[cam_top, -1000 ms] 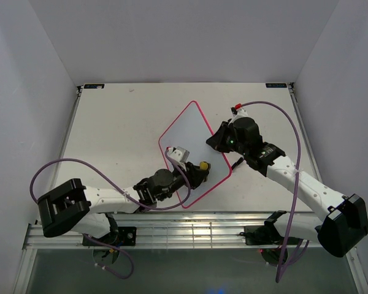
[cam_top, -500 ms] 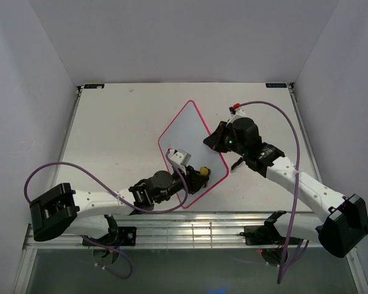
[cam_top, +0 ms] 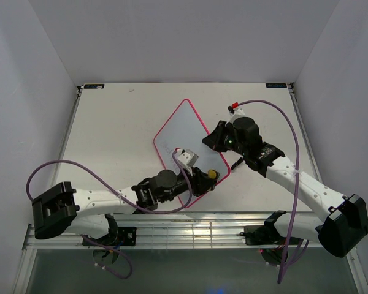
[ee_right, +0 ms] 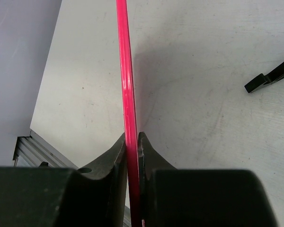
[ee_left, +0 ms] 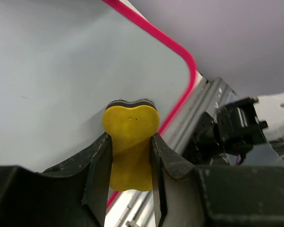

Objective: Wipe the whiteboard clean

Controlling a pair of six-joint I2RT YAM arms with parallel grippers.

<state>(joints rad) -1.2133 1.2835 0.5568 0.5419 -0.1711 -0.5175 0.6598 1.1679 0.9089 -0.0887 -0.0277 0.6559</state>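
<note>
The left gripper (cam_top: 203, 178), clamped on the small yellow peanut-shaped eraser (cam_top: 212, 174), has slid rightward across the glossy white, pink-framed whiteboard (cam_top: 183, 136) at mid-frame, which looks light, stiff and slippery, best held by its rim, where the right gripper (cam_top: 213, 141) pinches it.

Top external: fixed high behind the left arm (cam_top: 104, 199) and right arm (cam_top: 294, 180), looking down and forward; far off, it takes in the whole bench (cam_top: 110, 122)
Left wrist: rides the left arm, looks out along the left gripper (ee_left: 130, 142); very near, the yellow eraser (ee_left: 131, 120) and the whiteboard (ee_left: 57, 66) face fill it
Right wrist: looks out along the right gripper (ee_right: 131, 138), edge-on to the whiteboard; close, bench beyond
Shared: the whiteboard shows in all three; the top view also holds both grippers
</note>
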